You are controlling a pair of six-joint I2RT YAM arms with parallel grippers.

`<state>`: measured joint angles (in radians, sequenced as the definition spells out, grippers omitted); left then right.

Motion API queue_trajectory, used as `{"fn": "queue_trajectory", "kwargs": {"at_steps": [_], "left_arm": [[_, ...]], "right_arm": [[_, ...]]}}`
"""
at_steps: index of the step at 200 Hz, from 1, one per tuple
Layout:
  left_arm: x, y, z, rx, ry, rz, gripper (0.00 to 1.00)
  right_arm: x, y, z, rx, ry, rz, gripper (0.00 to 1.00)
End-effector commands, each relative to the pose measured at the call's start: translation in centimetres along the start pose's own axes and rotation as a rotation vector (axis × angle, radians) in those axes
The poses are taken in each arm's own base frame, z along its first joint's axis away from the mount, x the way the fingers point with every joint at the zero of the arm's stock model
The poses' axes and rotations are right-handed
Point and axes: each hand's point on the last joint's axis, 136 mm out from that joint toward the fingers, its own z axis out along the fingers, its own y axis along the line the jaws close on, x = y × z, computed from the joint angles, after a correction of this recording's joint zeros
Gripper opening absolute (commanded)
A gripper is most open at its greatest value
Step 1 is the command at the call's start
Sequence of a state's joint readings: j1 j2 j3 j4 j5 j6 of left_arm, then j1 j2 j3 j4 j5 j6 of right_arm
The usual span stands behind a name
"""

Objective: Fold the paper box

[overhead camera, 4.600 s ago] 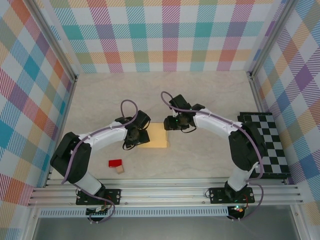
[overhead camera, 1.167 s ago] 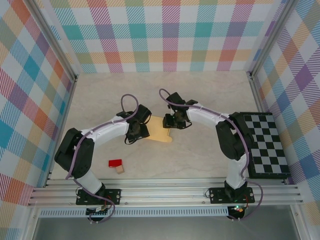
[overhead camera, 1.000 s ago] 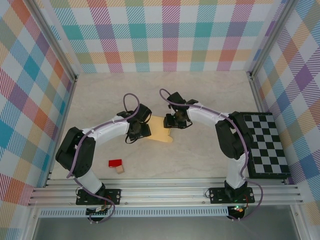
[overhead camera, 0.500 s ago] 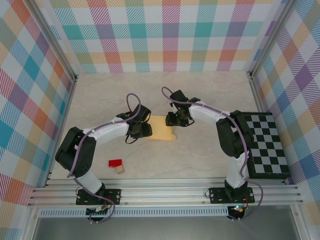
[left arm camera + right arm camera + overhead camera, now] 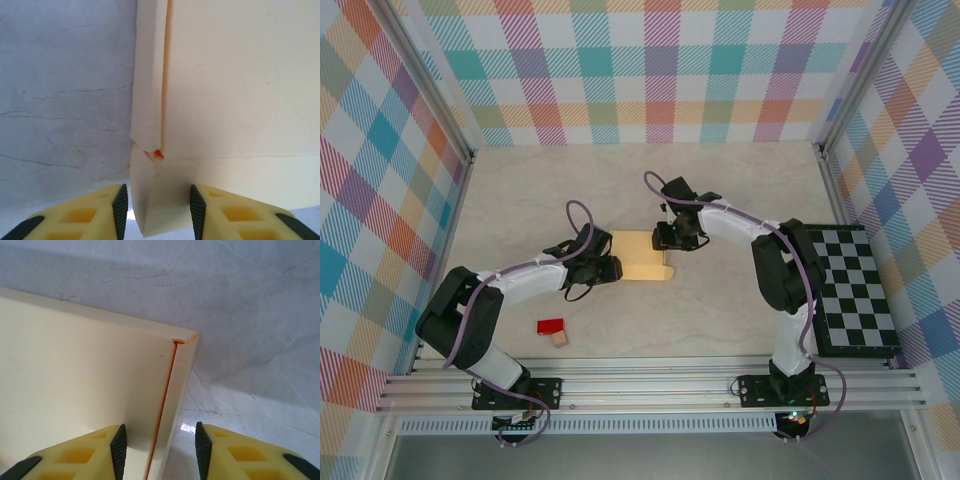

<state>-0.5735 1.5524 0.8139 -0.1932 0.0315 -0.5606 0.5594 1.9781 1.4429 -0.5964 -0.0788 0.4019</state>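
the paper box [image 5: 638, 256] lies flat in the middle of the table [image 5: 740, 190], the right claw [image 5: 160, 440] released astride its far right edge, the left claw [image 5: 159, 200] straddling its left flap, gripping or not i cannot tell.

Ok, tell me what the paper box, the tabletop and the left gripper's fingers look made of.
Paper box: thin matte card, pale yellow, with orange showing at the creases.
Tabletop: smooth marble-look surface with grey veins, probably laminate.
Left gripper's fingers: yellow, seemingly hard plastic, with black rubbery-looking pads on the inner faces.
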Motion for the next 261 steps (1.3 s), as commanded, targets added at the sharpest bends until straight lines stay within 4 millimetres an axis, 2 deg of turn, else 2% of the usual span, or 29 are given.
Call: {"fn": "queue_trajectory", "kwargs": {"at_steps": [1, 35, 85, 117, 147, 181, 208, 245, 261], "left_arm": [[-1.4, -1.2, -0.5, 0.073, -0.056, -0.002, 0.34], [-1.3, -0.3, -0.5, 0.029, -0.061, 0.016, 0.28], [-2.1, -0.9, -1.7, 0.054, -0.098, 0.003, 0.27], [-2.1, -0.7, -1.3, 0.032, -0.086, 0.010, 0.27], [-1.9, 0.6, -0.7, -0.033, -0.088, 0.027, 0.27], [-1.8, 0.9, -0.6, -0.048, -0.085, 0.030, 0.27], [-2.1, 0.7, -0.7, -0.045, -0.094, 0.021, 0.27], [-2.4, 0.5, -0.8, -0.039, -0.099, 0.010, 0.27], [-2.5, 0.5, -0.8, -0.040, -0.100, 0.006, 0.27]], "right_arm": [[0.1, -0.6, 0.4, 0.018, 0.027, -0.007, 0.43], [0.1, -0.7, 0.4, 0.019, 0.031, -0.007, 0.43], [0.1, -1.0, 0.5, 0.021, 0.038, -0.002, 0.43], [0.4, -1.0, 0.6, 0.022, 0.049, -0.003, 0.43], [0.3, -1.0, 0.4, 0.015, 0.050, -0.001, 0.43], [0.2, 0.5, -2.0, -0.041, 0.036, 0.048, 0.45], [0.5, 0.3, -4.0, -0.032, 0.026, 0.116, 0.47], [1.6, 0.8, -5.9, -0.082, 0.017, 0.175, 0.47], [2.6, 1.4, -6.1, -0.135, 0.028, 0.204, 0.47]]}}
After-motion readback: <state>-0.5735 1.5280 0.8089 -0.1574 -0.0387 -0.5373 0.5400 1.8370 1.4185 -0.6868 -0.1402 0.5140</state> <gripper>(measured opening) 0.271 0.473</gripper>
